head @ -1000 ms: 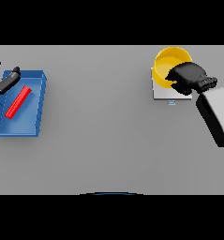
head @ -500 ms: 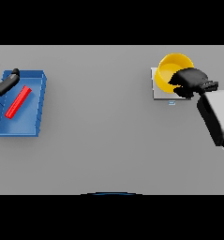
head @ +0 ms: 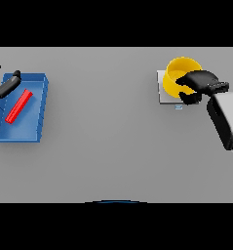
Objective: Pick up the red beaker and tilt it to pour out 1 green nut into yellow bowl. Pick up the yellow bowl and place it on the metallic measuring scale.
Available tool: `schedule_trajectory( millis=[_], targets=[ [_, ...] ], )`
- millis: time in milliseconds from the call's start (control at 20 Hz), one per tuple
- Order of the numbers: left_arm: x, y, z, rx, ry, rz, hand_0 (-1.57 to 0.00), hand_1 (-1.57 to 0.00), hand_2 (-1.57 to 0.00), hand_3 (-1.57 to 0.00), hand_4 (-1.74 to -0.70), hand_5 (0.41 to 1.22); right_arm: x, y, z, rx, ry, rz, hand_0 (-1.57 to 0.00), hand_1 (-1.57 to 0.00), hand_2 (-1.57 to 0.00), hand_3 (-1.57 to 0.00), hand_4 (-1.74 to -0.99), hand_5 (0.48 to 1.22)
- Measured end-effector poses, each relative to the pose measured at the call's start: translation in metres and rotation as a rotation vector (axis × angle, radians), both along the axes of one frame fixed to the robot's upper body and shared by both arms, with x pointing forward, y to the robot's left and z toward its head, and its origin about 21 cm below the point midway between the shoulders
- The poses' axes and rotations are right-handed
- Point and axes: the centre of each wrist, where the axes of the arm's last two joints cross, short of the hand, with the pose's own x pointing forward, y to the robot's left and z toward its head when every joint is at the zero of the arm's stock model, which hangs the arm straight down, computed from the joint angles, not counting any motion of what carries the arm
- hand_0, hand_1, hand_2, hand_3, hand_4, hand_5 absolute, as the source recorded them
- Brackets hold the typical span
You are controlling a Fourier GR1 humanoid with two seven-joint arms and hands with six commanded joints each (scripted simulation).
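There, the right hand (head: 198, 84) curled round the near rim of the yellow bowl (head: 179, 74), which sat on the metallic measuring scale (head: 163, 93) directly beneath it.

The counter (head: 113, 146) looks grey, smooth and matt, with no shine. The yellow bowl (head: 179, 73) looks like smooth plastic with a soft, even colour. The scale (head: 163, 93) under it looks like pale grey metal, flat and dull. The blue tray (head: 37, 112) looks like smooth plastic. The red beaker (head: 19, 106) in it looks plain and matt. The right hand (head: 198, 84) looks dark and matt, and its arm (head: 225, 117) has smooth white and grey shells.
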Motion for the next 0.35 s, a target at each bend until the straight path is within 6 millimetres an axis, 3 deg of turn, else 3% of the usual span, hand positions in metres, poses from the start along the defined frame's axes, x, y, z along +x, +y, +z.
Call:
schedule_trajectory(
  millis=[200,350],
  targets=[
    [0.003,-0.0009,0.0004,-0.002,0.0,0.01,0.0,0.0,0.0,0.0,-0.72,0.697,0.0,0.0016,0.0,-0.011,0.017,0.016,-0.08,-0.12,-0.2,-0.35,-1.431,0.799],
    [0.001,-0.0001,-0.0018,-0.001,0.002,0.009,0.0,0.0,0.0,0.0,-0.72,0.693,-0.0005,-0.0021,-0.0013,-0.02,0.03,-0.011,-0.04,-0.06,-0.1,-0.27,-1.41,0.759]
  ],
)
